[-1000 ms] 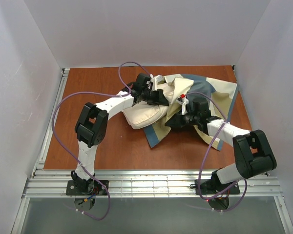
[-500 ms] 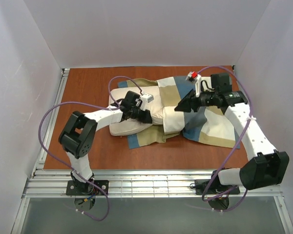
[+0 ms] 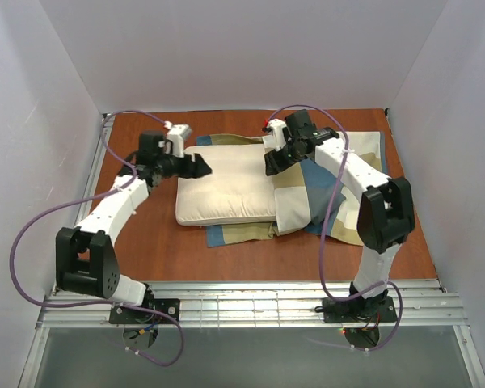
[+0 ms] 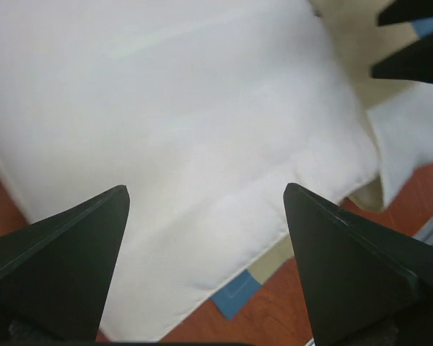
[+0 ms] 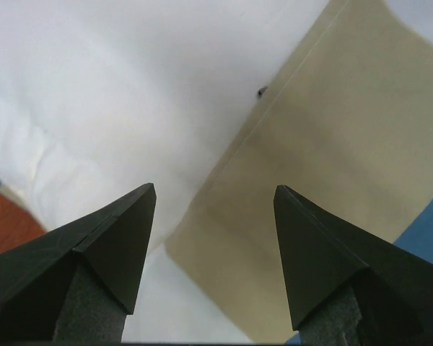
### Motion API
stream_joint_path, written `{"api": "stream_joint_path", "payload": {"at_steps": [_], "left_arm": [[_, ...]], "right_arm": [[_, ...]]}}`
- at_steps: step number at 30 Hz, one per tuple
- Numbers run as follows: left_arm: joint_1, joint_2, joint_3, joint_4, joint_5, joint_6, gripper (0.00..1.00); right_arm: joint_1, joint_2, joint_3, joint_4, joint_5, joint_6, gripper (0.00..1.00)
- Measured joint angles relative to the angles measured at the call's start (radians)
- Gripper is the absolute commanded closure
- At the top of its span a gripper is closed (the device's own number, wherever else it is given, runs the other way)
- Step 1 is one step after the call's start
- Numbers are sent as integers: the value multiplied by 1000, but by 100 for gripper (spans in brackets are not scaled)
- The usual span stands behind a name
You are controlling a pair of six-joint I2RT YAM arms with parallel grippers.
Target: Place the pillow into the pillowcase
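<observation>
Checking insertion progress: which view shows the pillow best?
Top external: almost the whole pillow shows, its right end meeting the pillowcase. The left wrist view shows only part of its cream surface and one corner; the right wrist view only a patch beside the tan pillowcase edge.

The reddish-brown surface (image 3: 145,250) carries the pillowcase (image 3: 291,212), spread flat beneath the right jaws. The pillow (image 3: 226,186) lies partly over it, between the two pairs of jaws.
</observation>
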Motion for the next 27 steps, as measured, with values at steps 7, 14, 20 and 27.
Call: {"api": "stream_joint_path", "payload": {"at_steps": [7,14,20,27], "left_arm": [[250,183,30,-51,-36,-10,16],[243,381,116,-46,-7,-34,14],[251,482,145,-24,84,-58,12],[254,497,153,0,124,-59,11]], "right_arm": [[-1,199,247,58,164,15,31],[-8,338,363,141,255,7,9],[-8,430,394,245,222,-76,11],[-8,570,533,310,144,-184,18]]}}
